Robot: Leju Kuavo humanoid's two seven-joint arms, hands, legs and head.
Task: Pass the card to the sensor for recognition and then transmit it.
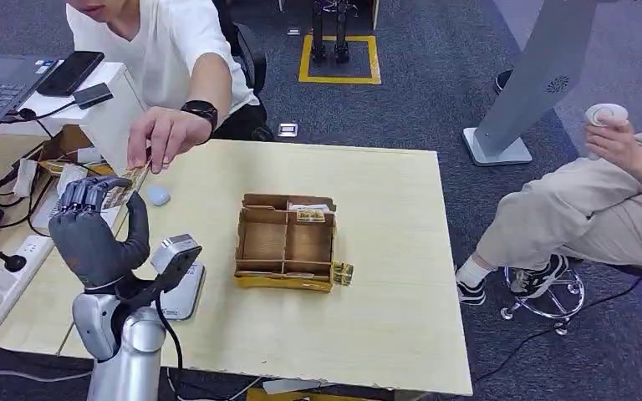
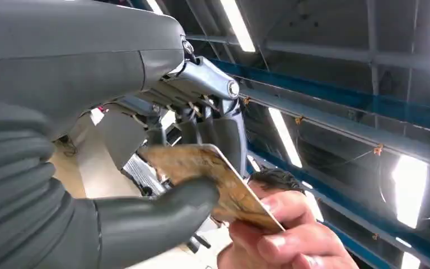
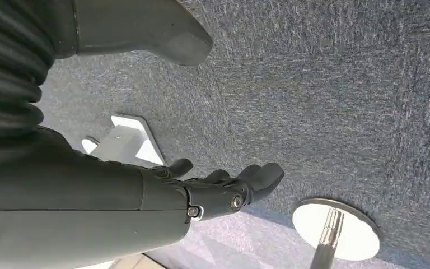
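My left hand (image 1: 96, 230) is raised over the table's left side and pinches a gold-patterned card (image 1: 131, 182) between thumb and fingers. A person's hand (image 1: 160, 138) reaches down from the far side and grips the same card at its upper end. In the left wrist view the card (image 2: 210, 179) lies between my thumb and fingers while the person's fingers (image 2: 283, 235) clamp its far corner. The grey sensor box (image 1: 177, 276) sits on the table just right of my wrist. My right hand (image 3: 224, 188) hangs over blue carpet, fingers apart and holding nothing.
A cardboard card tray (image 1: 285, 244) with compartments stands mid-table, a card lying at its right corner. A small pale object (image 1: 158, 195) lies near the card. Cables, a power strip (image 1: 4, 271) and a laptop crowd the left. A seated person (image 1: 585, 209) is at the right.
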